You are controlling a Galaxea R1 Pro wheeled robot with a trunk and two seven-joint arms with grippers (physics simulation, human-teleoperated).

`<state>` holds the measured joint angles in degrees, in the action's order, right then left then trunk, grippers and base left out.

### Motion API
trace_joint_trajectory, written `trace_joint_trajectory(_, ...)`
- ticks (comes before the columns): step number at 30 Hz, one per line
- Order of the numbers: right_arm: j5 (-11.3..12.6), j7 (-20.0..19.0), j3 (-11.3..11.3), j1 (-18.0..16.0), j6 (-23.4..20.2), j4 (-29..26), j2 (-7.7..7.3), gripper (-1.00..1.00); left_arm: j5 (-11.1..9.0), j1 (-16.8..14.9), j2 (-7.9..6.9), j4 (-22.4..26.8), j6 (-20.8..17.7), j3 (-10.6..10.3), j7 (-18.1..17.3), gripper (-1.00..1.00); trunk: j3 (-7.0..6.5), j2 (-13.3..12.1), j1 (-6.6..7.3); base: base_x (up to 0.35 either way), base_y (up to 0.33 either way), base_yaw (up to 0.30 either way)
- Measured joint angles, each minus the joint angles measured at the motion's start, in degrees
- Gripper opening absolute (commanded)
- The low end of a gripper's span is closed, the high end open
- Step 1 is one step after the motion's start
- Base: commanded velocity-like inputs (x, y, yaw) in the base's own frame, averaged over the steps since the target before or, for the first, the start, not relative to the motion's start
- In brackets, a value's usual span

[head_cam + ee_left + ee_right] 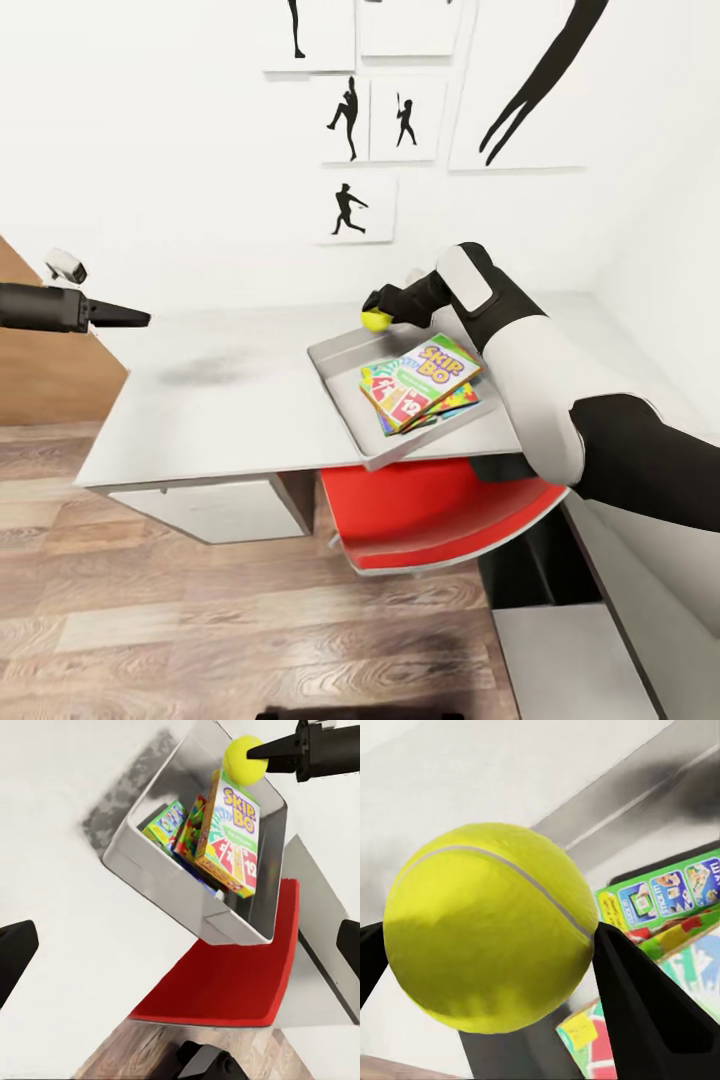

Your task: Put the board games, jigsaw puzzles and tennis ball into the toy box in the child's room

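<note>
Right arm: As it reaches over the long pale grey-white table [220, 400], the right gripper [378, 312] pinches the yellow-green felt tennis ball [376, 320] between its two black fingers [649, 1009], one on each side.
Ball: held just above the far rim of the shallow light-grey toy box [340, 385].
Toy box: resting on the table's front edge, above a red chair seat [440, 520].
Contents: a green-white-red Skip-Bo board game box [437, 372] lies atop a stack of colourful flat boxes [174, 825].
Left arm: the left gripper [125, 317] hangs above the table's left end, well apart from the box; its dark fingers [15, 956] are spread wide, holding nothing.
</note>
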<state>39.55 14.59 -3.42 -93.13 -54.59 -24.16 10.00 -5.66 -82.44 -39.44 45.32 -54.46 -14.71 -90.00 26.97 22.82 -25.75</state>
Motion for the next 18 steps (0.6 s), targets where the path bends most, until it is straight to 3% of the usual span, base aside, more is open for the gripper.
trace_joint_trajectory(8,-0.01,-0.07,-0.16,-0.03,0.46,0.06,0.0,-1.0,-0.03,0.84,0.0,-0.03,1.24,0.06,0.01,1.0,-0.7,0.0,0.01,-0.012,0.01,0.154)
trace_joint_trajectory(15,-0.29,0.32,-0.38,-0.03,0.81,0.65,0.0,-1.0,0.03,0.96,0.0,-1.5,1.55,0.08,0.0,1.0,-0.89,-0.01,0.0,-0.001,0.036,0.05)
trace_joint_trajectory(17,-0.48,0.72,-1.86,-0.02,0.88,1.13,0.0,-1.0,0.03,0.97,0.0,-2.26,2.01,0.14,0.0,1.0,-0.91,-0.01,0.0,0.0,0.018,0.038)
trace_joint_trajectory(18,-0.6,1.28,-3.73,0.0,0.87,1.31,0.0,-1.0,0.04,0.97,0.0,-2.54,2.22,0.16,0.0,1.0,-0.91,-0.01,0.0,0.0,0.006,0.013)
